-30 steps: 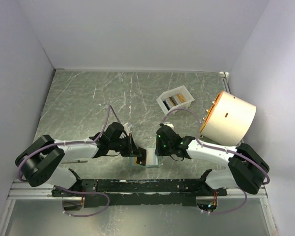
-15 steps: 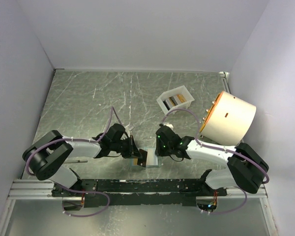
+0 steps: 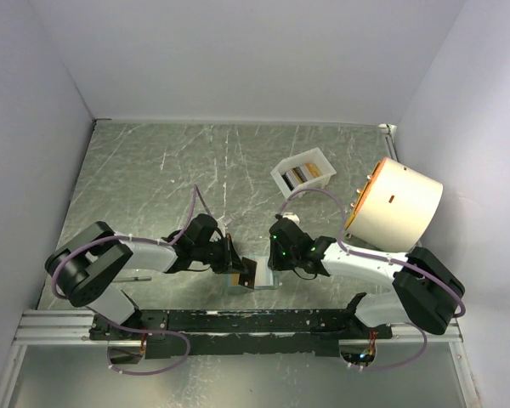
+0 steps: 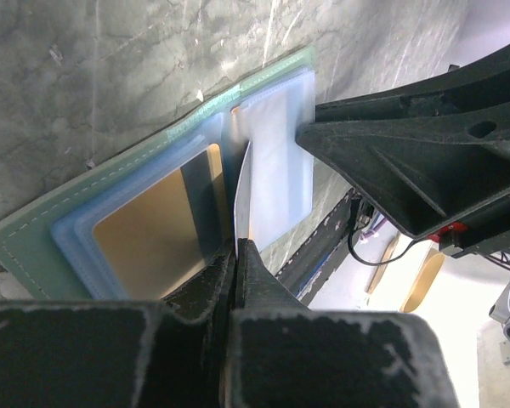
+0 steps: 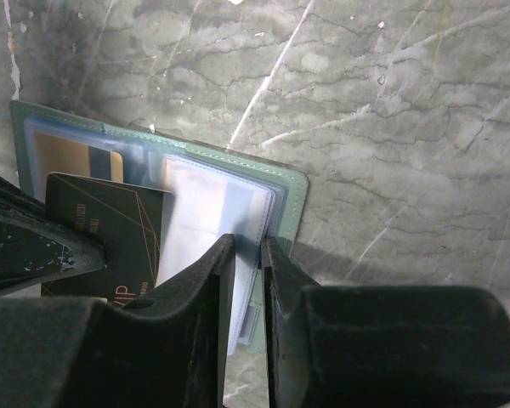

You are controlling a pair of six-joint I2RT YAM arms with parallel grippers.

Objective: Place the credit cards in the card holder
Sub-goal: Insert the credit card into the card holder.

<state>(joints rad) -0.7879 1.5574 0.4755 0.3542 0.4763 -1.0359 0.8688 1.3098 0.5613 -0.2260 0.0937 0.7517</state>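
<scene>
The sage-green card holder (image 5: 291,194) lies open on the table near the front edge, its pale blue-grey sleeves up; it also shows in the top view (image 3: 264,278) and the left wrist view (image 4: 34,234). A gold card (image 4: 149,234) sits in one sleeve (image 5: 66,155). My left gripper (image 4: 236,246) is shut on a dark credit card (image 5: 110,229), seen edge-on (image 4: 242,191) in its own view, held over the open holder. My right gripper (image 5: 248,251) is closing on the holder's right-hand sleeves and cover edge. Both grippers meet over the holder in the top view: left (image 3: 232,262), right (image 3: 271,259).
A white plastic tray (image 3: 282,174) with more gold and dark cards stands at the back right. A large cream drum-shaped object (image 3: 397,204) sits at the right edge. The black rail (image 3: 238,321) runs along the front.
My left arm has drawn in and its gripper has shifted slightly right with the dark card, closer over the holder. My right gripper has barely moved.
</scene>
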